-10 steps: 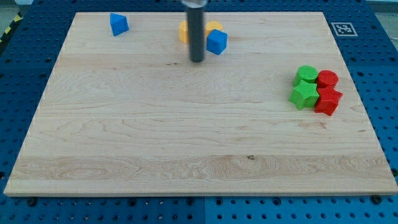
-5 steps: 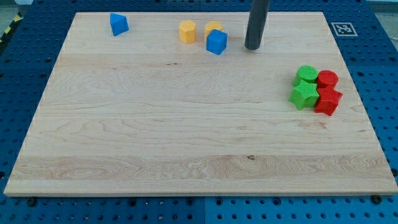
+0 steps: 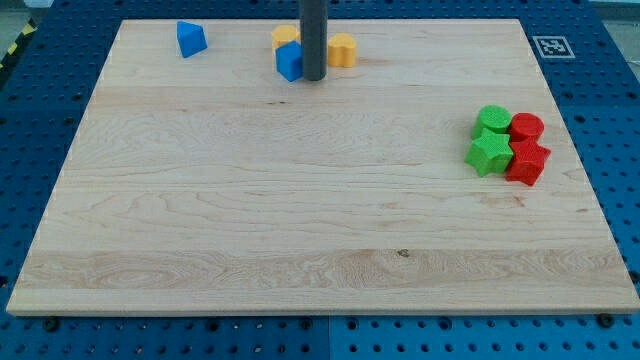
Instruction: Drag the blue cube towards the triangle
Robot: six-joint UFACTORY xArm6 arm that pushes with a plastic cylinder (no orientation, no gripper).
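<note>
Pale wood, with a fine horizontal grain, makes up the rectangular board point(image 3: 300, 220) that fills most of the camera view, and it is laid on a blue perforated table point(image 3: 40, 120). No jaws are fitted to the arm, so nothing is gripped: a straight dark rod is seen coming down from the view's top, and my tip point(image 3: 314, 78) is set on the board near its top edge. A small blue cube point(image 3: 289, 61) is pressed against the rod's left side, touching it. Just above the cube, a small orange block point(image 3: 284, 38) is partly hidden by it, and its shape cannot be made out. A second orange block point(image 3: 342, 50), with a lobed outline, is seen just to the right of the rod. A small blue triangular block point(image 3: 191, 38) is placed further towards the view's left, well apart from the cube, near the board's top edge. At the view's right, two green blocks point(image 3: 489, 138) and two red blocks point(image 3: 526, 148) are packed together, touching. A black-and-white square marker point(image 3: 551, 45) is fixed at the board's top right corner.
</note>
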